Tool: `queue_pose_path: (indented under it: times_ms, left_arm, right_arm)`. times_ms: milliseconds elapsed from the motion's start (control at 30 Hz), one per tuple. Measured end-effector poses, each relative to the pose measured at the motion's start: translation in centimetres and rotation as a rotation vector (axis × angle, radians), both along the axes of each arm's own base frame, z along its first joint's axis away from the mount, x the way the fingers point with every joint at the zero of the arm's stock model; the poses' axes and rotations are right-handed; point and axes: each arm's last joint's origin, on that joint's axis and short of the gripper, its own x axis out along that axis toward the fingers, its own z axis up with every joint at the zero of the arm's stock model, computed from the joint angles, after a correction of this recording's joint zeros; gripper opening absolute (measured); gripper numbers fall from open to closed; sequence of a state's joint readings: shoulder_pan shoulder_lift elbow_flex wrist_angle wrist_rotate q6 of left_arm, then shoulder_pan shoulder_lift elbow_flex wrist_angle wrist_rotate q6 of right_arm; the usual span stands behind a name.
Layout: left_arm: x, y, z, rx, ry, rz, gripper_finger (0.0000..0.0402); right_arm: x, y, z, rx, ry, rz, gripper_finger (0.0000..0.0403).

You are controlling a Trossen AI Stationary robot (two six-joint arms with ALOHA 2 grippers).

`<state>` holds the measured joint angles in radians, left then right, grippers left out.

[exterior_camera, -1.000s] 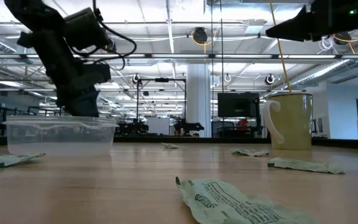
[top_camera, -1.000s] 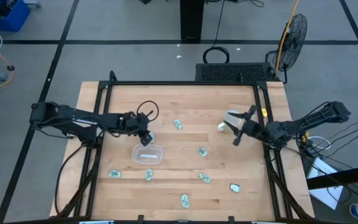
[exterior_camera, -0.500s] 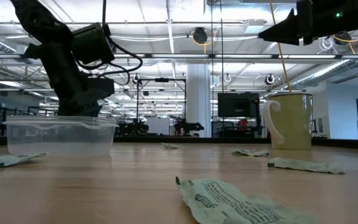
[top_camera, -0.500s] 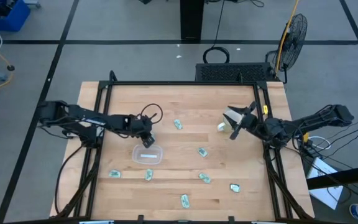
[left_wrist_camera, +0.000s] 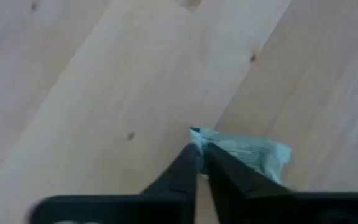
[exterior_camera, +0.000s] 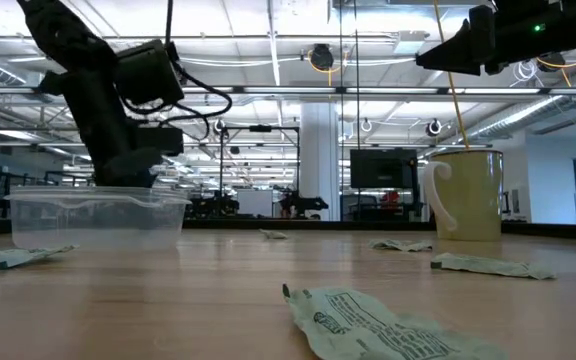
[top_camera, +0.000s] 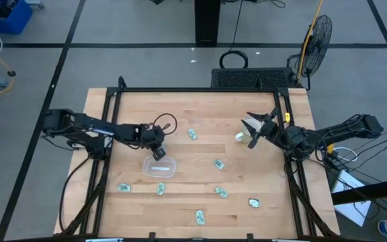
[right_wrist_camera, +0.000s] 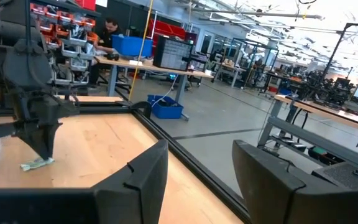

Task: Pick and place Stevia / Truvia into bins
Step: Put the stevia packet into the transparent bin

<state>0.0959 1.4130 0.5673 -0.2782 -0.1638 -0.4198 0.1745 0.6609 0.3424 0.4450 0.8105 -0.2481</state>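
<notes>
The left gripper (top_camera: 158, 152) is seen lowered to the table (top_camera: 200, 107), its fingers pinched narrowly together on the edge of a Stevia sachet (left_wrist_camera: 248, 151) — the tips meet at the packet's corner in the left wrist view. Just below the gripper in the high view the clear bin (top_camera: 160, 167) is found, with only a white label showing in it. Further sachets are scattered on the wood beyond the bin: two below it (top_camera: 123, 188) (top_camera: 160, 189), one past the gripper to the right (top_camera: 192, 134), and others toward the middle and right (top_camera: 218, 163) (top_camera: 221, 192) (top_camera: 199, 216) (top_camera: 253, 202).

The right gripper (top_camera: 255, 130) is held above the table at the right side, spread wide and holding nothing — the olive-yellow mug (top_camera: 242, 136) stands just beneath it. In the low view the mug (exterior_camera: 463, 193) is seen upright with sachets lying near its base.
</notes>
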Motion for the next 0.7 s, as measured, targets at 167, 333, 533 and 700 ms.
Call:
queue_pose_path:
  times_ms: [167,333,533,700]
  left_arm:
    - [0.5,-0.5,3.8,0.025,-0.143,-0.046,0.0011]
    - [1.1,-3.4,7.9,0.005,-0.306,-0.140,0.0005]
    - [0.6,-8.6,7.7,-0.047,-0.304,-0.214,0.0004]
    - [0.6,-11.3,5.4,-0.049,-0.215,-0.201,0.0003]
  right_arm:
    - [0.0,0.0,0.0,0.000,0.000,0.000,0.0171]
    - [0.0,0.0,0.1,0.002,-0.006,0.002,0.0171]
    - [0.0,0.0,0.1,0.002,-0.008,0.003,0.0171]
    - [0.0,0.0,0.1,0.003,-0.013,0.003,0.0171]
